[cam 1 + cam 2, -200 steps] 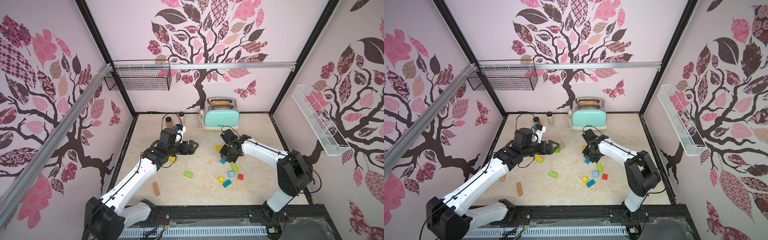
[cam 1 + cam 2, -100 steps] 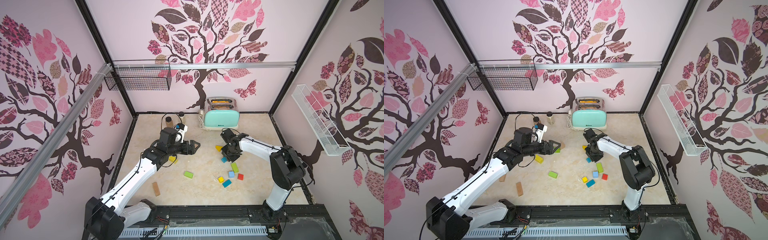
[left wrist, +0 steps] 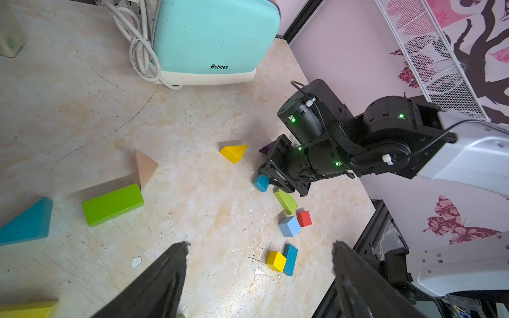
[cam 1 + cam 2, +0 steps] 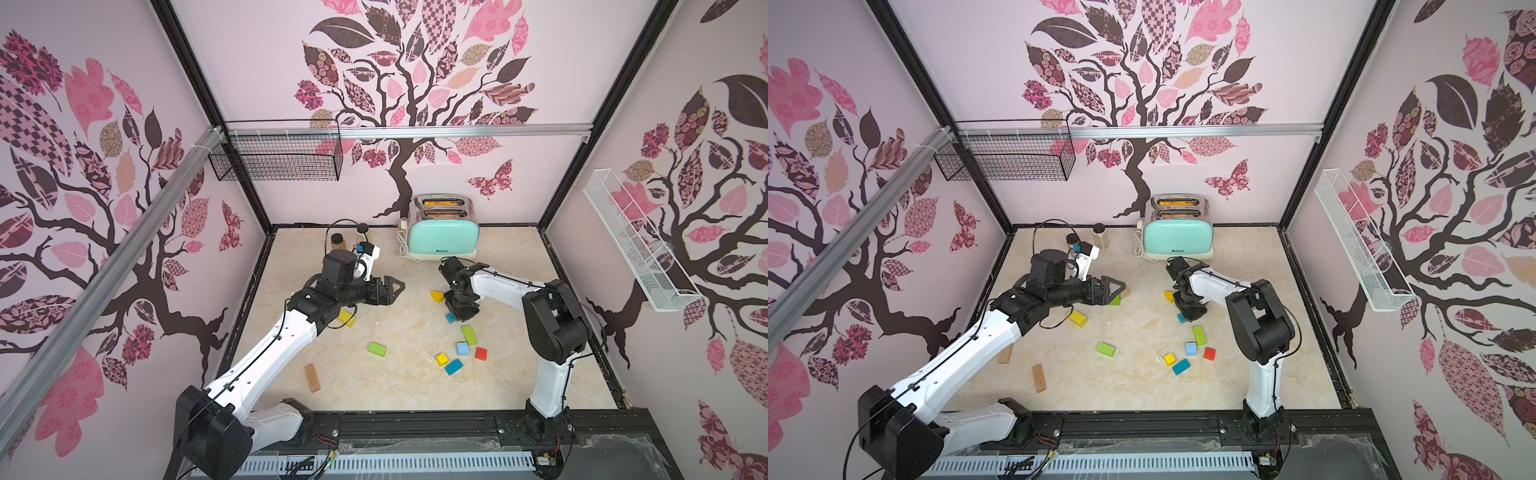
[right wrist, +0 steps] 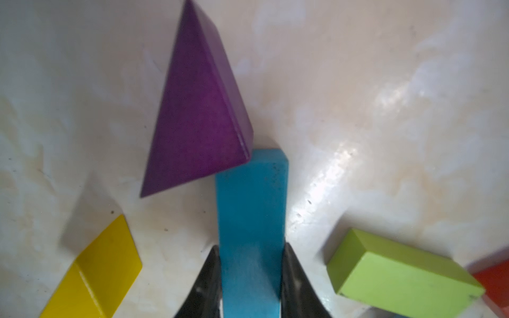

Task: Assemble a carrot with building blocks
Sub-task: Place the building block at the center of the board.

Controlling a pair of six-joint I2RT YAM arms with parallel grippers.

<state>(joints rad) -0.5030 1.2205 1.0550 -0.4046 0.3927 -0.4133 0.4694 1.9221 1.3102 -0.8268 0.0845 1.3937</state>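
Between the fingers of the right gripper (image 5: 250, 247), a teal block (image 5: 250, 198) is being pinched, with a purple wedge (image 5: 198, 115) sitting just ahead. The left gripper (image 3: 260, 245) is hanging spread wide, holding nothing.

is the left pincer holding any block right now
No, the left wrist view shows the left pincer wide open, with no block between its jaws.

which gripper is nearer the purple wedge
Right. The right gripper, shut on a teal block, sits just beside the purple wedge; the left gripper hangs open, much farther off.
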